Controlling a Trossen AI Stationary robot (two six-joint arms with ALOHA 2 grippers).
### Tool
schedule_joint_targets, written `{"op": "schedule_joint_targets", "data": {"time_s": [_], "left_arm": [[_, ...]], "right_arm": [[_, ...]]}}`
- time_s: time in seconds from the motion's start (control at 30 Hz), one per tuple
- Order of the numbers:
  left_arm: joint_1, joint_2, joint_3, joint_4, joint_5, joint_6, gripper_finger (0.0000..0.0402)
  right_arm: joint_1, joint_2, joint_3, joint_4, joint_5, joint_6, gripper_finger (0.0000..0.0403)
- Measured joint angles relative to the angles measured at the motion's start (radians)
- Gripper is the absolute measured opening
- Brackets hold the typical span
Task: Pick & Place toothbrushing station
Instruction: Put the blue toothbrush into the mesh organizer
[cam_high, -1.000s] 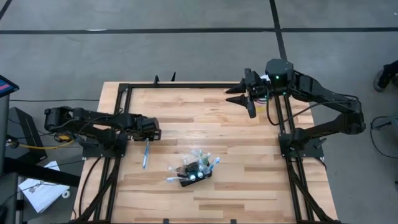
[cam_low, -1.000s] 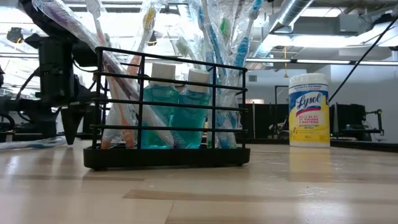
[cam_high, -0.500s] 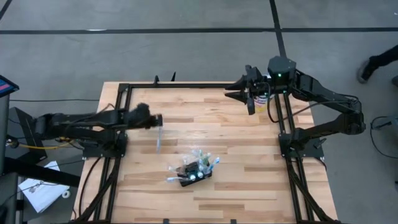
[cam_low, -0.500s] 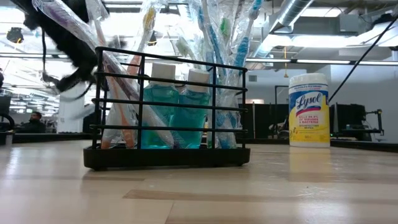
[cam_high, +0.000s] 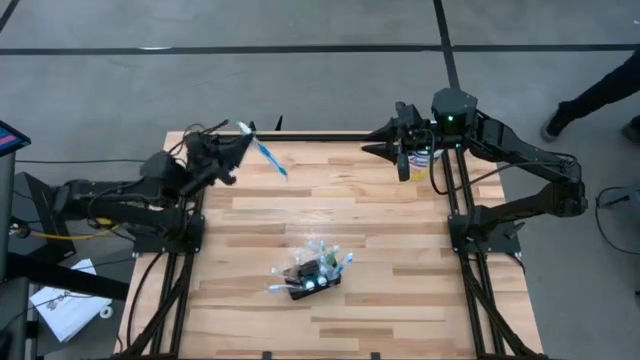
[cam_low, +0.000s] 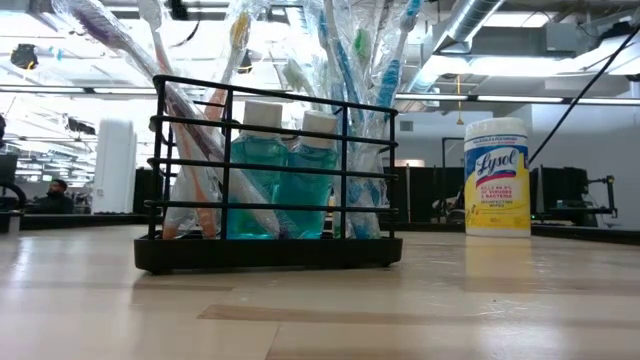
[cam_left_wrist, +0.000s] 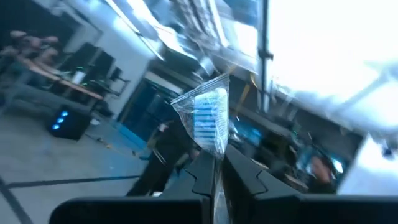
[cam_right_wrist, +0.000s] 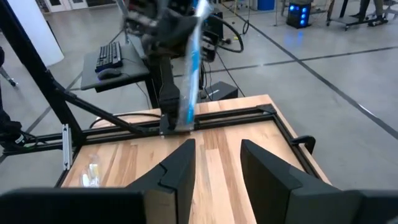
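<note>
- Blue wrapped toothbrush held aloft by left end effector at far-left corner of wooden worktop, high view. Toothbrushing station sits near-centre, well apart from both arms. Right end effector waits at far-right edge beside wipes canister.
- Low view: station is a black wire rack on the worktop, stuffed with wrapped brushes and two teal bottles; canister stands farther right. No arm visible.
- Left wrist view: fingers closed tight on the toothbrush, bristle end up.
- Right wrist view: fingers half open, nothing held.
- Judged step: carrying a brush. Next move calls for swinging it over the station and lowering it among the others.
</note>
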Motion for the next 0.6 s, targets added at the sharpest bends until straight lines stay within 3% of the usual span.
{"op": "schedule_joint_targets", "data": {"time_s": [0.2, 0.37, 0.6], "left_arm": [[-0.143, 0.303, 0.226, -0.015, 0.009, 0.143, 0.0006], [-0.224, 0.528, 0.411, 0.000, 0.046, 0.152, 0.0006], [-0.326, 0.696, 0.551, 0.004, 0.036, 0.179, 0.0006]], "right_arm": [[-0.016, 0.000, 0.000, 0.009, 0.027, 0.006, 0.0118], [-0.040, 0.000, 0.000, 0.008, 0.031, 0.026, 0.0118], [-0.046, 0.000, 0.000, 0.006, 0.029, 0.026, 0.0118]]}}
